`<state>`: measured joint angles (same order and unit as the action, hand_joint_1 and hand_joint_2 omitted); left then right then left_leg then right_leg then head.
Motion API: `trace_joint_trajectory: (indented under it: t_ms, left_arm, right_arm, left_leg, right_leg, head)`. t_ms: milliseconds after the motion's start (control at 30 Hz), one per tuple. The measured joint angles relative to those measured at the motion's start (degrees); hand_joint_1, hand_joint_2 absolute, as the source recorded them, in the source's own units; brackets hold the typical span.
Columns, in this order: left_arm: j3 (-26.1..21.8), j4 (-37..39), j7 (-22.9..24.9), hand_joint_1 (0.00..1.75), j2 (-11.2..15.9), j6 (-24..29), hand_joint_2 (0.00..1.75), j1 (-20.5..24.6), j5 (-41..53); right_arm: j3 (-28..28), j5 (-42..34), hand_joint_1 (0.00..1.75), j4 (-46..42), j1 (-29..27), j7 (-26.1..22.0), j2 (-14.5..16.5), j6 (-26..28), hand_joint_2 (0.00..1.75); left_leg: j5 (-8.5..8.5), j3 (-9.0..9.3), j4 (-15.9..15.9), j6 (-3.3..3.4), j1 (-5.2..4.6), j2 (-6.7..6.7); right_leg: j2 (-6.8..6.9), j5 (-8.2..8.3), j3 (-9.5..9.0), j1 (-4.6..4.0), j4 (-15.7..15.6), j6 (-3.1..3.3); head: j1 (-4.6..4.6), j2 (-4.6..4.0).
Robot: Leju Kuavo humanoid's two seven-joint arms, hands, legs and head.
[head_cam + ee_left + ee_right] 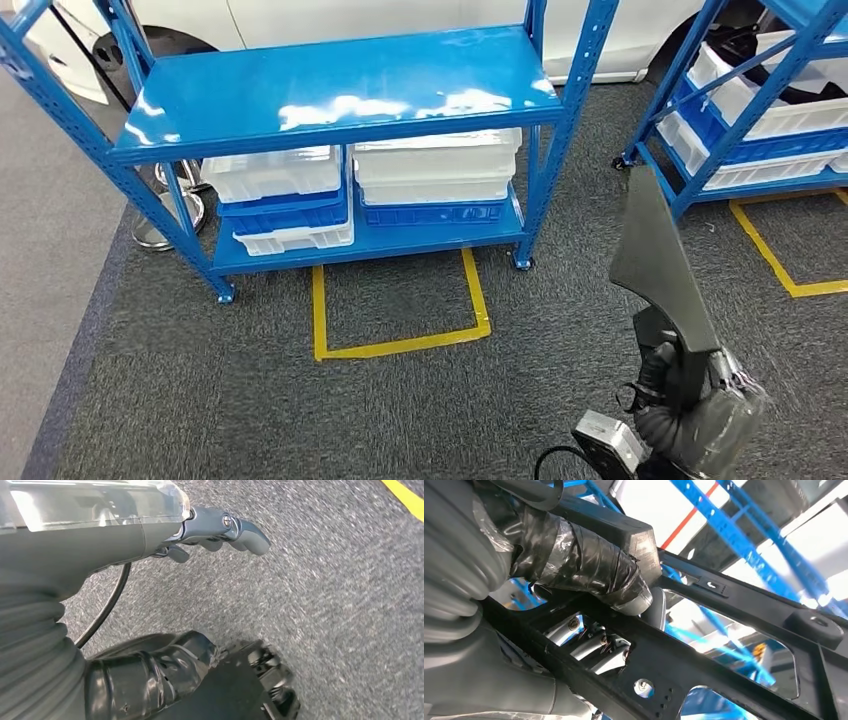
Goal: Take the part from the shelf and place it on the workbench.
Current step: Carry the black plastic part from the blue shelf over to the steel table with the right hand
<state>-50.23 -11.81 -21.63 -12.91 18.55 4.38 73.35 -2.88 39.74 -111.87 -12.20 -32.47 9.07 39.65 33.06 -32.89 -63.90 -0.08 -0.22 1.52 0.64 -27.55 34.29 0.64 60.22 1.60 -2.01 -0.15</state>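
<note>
— What is the right hand (700, 415) doing?

— It is holding the black part (655, 250). Its fingers (594, 640) are wrapping around one bar of the part and the taped thumb (589, 570) is pressing on the other side.

— Where is the part pointing?

— In the head view it is sticking up from the hand, over the grey carpet (300, 420). It is not touching the shelf. Up close, the part (734, 605) is looking like a black frame with big openings and small holes.

— And the left hand (220, 530)?

— It is hanging over the carpet (340, 605) and holding nothing. Its fingers are bending a little but staying loose and apart.

— What is around the robot?

— A blue shelf (330, 90) is standing ahead, with white and blue bins (290, 195) on its low board. Yellow tape (400, 340) is making a box shape on the carpet just in front of it. Another blue shelf (760, 100) with bins is standing to the right, with more yellow tape by it. A white car (400, 15) is sitting behind the shelves.
</note>
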Motion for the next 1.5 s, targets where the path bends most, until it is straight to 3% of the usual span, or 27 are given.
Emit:
trace_joint_trajectory:
  t_ms: [67,100,133,200,267,333,400,467,567,600,633,667,700,800,833,900,933,1000,1033,1100,1167,1233,1300,1367,1433,1500]
  left_arm:
    - [-0.1,0.0,0.0,0.00,0.0,0.0,1.75,-0.1,0.0]
    - [-0.1,0.0,0.0,0.00,0.0,0.0,1.75,-0.2,0.0]
    - [-0.1,0.0,0.0,0.00,0.0,0.0,1.75,-0.2,0.0]
    - [-0.2,0.0,0.0,0.00,0.0,0.0,1.75,-0.2,0.0]
    - [-0.3,0.0,0.0,0.00,0.0,0.1,1.75,-0.2,0.0]
    - [-0.4,0.0,0.0,0.00,0.0,0.1,1.75,-0.2,0.0]
    - [-0.4,0.0,0.0,0.00,0.0,0.2,1.75,-0.1,0.0]
    - [-0.4,0.0,0.0,0.00,0.0,0.2,1.75,-0.1,0.0]
    - [-0.5,0.0,0.0,0.00,0.0,0.2,1.75,-0.2,0.0]
    - [-0.5,0.0,0.0,0.00,0.0,0.2,1.75,-0.2,0.0]
    - [-0.5,0.0,0.0,0.00,0.0,0.2,1.75,-0.2,-0.1]
    - [-0.6,0.0,0.0,0.00,0.0,0.2,1.75,-0.2,-0.1]
    - [-0.6,0.0,0.0,0.00,0.0,0.2,1.75,-0.1,-0.1]
    - [-0.7,0.0,0.0,0.00,0.0,0.3,1.75,-0.1,-0.2]
    - [-0.8,0.0,0.0,0.00,0.0,0.3,1.75,-0.1,-0.3]
    - [-0.9,0.0,0.0,0.00,0.0,0.4,1.75,0.0,-0.5]
    - [-1.0,0.0,0.0,0.00,0.0,0.4,1.75,0.0,-0.5]
    - [-1.1,0.0,0.0,0.00,-0.1,0.4,1.75,0.0,-0.6]
    - [-1.2,0.0,0.0,0.00,-0.1,0.5,1.75,0.0,-0.6]
    - [-1.3,0.0,0.0,0.00,-0.1,0.5,1.75,-0.2,-0.6]
    - [-1.3,0.0,0.0,0.00,-0.1,0.5,1.75,-0.3,-0.6]
    - [-1.3,0.0,0.0,0.00,0.0,0.5,1.75,-0.3,-0.6]
    - [-1.3,0.0,0.0,0.00,0.0,0.5,1.75,-0.3,-0.6]
    - [-1.3,0.0,0.0,0.00,0.0,0.5,1.75,-0.3,-0.6]
    - [-1.4,0.0,-0.1,0.00,-0.1,0.5,1.75,-0.1,-0.6]
    - [-1.4,0.0,-0.1,0.00,-0.1,0.5,1.75,0.0,-0.7]
  right_arm:
    - [-0.2,-1.4,1.75,-0.4,-0.5,-0.6,0.5,0.0,1.75]
    - [-0.2,-1.9,1.75,-0.6,-0.8,-0.9,0.7,0.0,1.75]
    - [-0.3,-2.4,1.75,-0.7,-1.1,-1.0,0.8,0.0,1.75]
    - [-0.5,-3.4,1.75,-1.1,-1.6,-1.6,1.1,0.0,1.75]
    - [-0.7,-4.4,1.75,-1.6,-2.0,-2.3,1.5,0.0,1.75]
    - [-0.9,-5.5,1.75,-2.2,-2.5,-2.9,1.9,0.0,1.75]
    - [-1.1,-6.5,1.75,-2.7,-3.2,-3.3,2.1,0.0,1.75]
    - [-1.2,-7.1,1.75,-3.2,-3.8,-3.9,2.2,0.0,1.75]
    - [-1.3,-8.2,1.75,-3.7,-4.3,-4.7,2.4,0.0,1.75]
    - [-1.3,-8.5,1.75,-3.7,-4.6,-4.9,2.4,0.0,1.75]
    - [-1.3,-8.7,1.75,-3.8,-4.8,-5.1,2.5,0.0,1.75]
    - [-1.3,-8.9,1.75,-3.8,-5.1,-5.3,2.5,0.0,1.75]
    - [-1.3,-9.2,1.75,-4.0,-5.3,-5.6,2.6,0.0,1.75]
    - [-1.3,-10.4,1.75,-4.8,-5.8,-6.8,3.2,0.0,1.75]
    - [-1.3,-10.9,1.75,-5.1,-6.0,-7.0,3.4,0.1,1.75]
    - [-1.3,-12.0,1.75,-5.5,-6.7,-7.2,3.8,0.1,1.75]
    - [-1.3,-12.3,1.75,-5.7,-7.0,-7.2,3.9,0.1,1.75]
    - [-1.3,-12.8,1.75,-6.0,-7.3,-7.2,4.2,0.1,1.75]
    - [-1.3,-13.1,1.75,-6.1,-7.3,-7.3,4.3,0.1,1.75]
    - [-1.3,-13.4,1.75,-6.1,-7.5,-7.3,4.5,0.1,1.75]
    - [-1.3,-13.7,1.75,-6.1,-7.7,-7.3,4.6,0.1,1.75]
    - [-1.3,-13.9,1.75,-6.1,-7.8,-7.3,4.7,0.1,1.75]
    - [-1.3,-14.0,1.75,-6.1,-7.8,-7.3,4.7,0.1,1.75]
    - [-1.3,-14.2,1.75,-6.1,-7.9,-7.3,4.7,0.1,1.75]
    - [-1.3,-14.7,1.75,-6.2,-8.1,-7.3,4.8,0.1,1.75]
    - [-1.3,-15.1,1.75,-6.2,-8.5,-7.3,4.8,0.1,1.75]
  left_leg:
    - [3.51,-3.14,-7.3,-0.28,0.14,-0.85]
    - [4.07,-4.17,-9.6,-0.33,0.20,-0.96]
    - [3.56,-4.31,-10.1,-0.31,0.25,-1.00]
    - [-0.13,-1.71,-4.9,0.00,0.31,-1.48]
    - [-3.08,1.73,2.3,0.49,0.33,-3.43]
    - [-3.52,3.04,5.4,0.78,0.21,-4.65]
    - [-3.84,3.22,6.2,1.21,0.20,-3.90]
    - [-4.49,3.44,7.1,1.97,0.37,-2.80]
    - [-4.78,3.32,7.4,2.55,0.23,-0.86]
    - [-4.74,3.22,7.3,2.59,0.15,-0.21]
    - [-4.67,3.16,7.2,2.61,0.12,0.42]
    - [-4.57,3.14,7.1,2.60,0.10,1.02]
    - [-4.41,3.17,7.0,2.51,0.09,1.56]
    - [-3.76,3.21,6.2,1.81,-0.24,2.91]
    - [-3.63,3.20,6.1,1.59,-0.38,3.34]
    - [-3.42,3.31,6.0,1.16,-0.47,4.14]
    - [-2.95,3.26,5.7,0.87,-0.37,3.74]
    - [-0.39,1.94,2.4,0.31,-0.12,1.56]
    - [1.55,0.51,-1.0,0.14,0.04,0.26]
    - [4.65,-2.74,-8.2,-0.02,0.23,-0.81]
    - [4.32,-3.75,-10.3,-0.03,0.36,-1.02]
    - [2.80,-3.12,-9.0,0.02,0.41,-1.06]
    - [2.31,-2.79,-8.3,0.04,0.43,-1.09]
    - [-0.18,-0.61,-3.7,0.15,0.54,-1.81]
    - [-2.71,2.35,3.0,0.48,0.59,-3.76]
    - [-3.37,3.40,6.0,1.18,0.66,-4.32]
  right_leg:
    - [-0.70,0.12,0.20,-0.03,0.0,0.27]
    - [-1.11,0.15,0.26,-0.05,0.1,0.30]
    - [-1.55,0.16,0.29,-0.06,0.1,0.30]
    - [-2.56,0.19,0.20,-0.05,0.2,0.27]
    - [-3.57,0.34,0.26,-0.04,0.2,0.01]
    - [-4.42,0.73,0.69,0.11,0.2,-0.64]
    - [-4.96,1.11,0.98,0.26,0.0,-1.42]
    - [-3.79,-0.07,1.63,0.17,1.4,-1.89]
    - [-1.59,-5.39,5.69,0.17,10.6,-2.39]
    - [-1.39,-6.43,6.85,0.23,13.5,-2.57]
    - [-1.22,-6.30,7.03,0.27,14.4,-2.69]
    - [-1.00,-5.31,6.27,0.30,13.4,-2.76]
    - [-0.46,-3.57,4.43,0.31,10.3,-2.75]
    - [2.59,-0.78,-0.56,-0.24,0.9,-2.12]
    - [2.96,-0.91,-0.85,-0.46,0.1,-1.84]
    - [2.00,-0.69,-0.68,-0.52,-0.2,-1.22]
    - [1.47,-0.53,-0.66,-0.46,-0.4,-0.88]
    - [0.47,-0.15,-0.59,-0.22,-0.7,-0.17]
    - [-0.06,-0.03,-0.47,-0.19,-0.7,0.05]
    - [-1.24,0.11,-0.25,-0.24,-0.7,0.29]
    - [-2.46,0.19,-0.17,-0.28,-0.6,0.32]
    - [-3.10,0.21,-0.20,-0.27,-0.5,0.30]
    - [-3.23,0.21,-0.20,-0.26,-0.5,0.29]
    - [-3.88,0.21,-0.23,-0.22,-0.4,0.25]
    - [-5.62,0.60,0.29,-0.09,-0.2,-0.60]
    - [-6.89,1.00,0.95,-0.02,-0.1,-1.74]
  head:
    - [0.00,0.00]
    - [0.00,0.00]
    - [0.00,0.00]
    - [0.00,0.00]
    - [-0.01,0.00]
    - [0.00,0.00]
    - [0.00,0.00]
    - [-0.08,0.00]
    - [-0.20,0.00]
    - [-0.19,0.00]
    - [-0.19,0.00]
    - [-0.19,0.00]
    - [-0.19,0.00]
    - [-0.14,0.00]
    - [-0.11,0.00]
    - [-0.07,0.00]
    - [-0.08,0.00]
    - [-0.07,0.00]
    - [-0.07,0.00]
    - [-0.06,0.00]
    - [-0.06,0.00]
    - [-0.07,0.00]
    - [-0.07,0.00]
    - [-0.07,0.00]
    - [-0.07,0.00]
    - [-0.07,0.00]
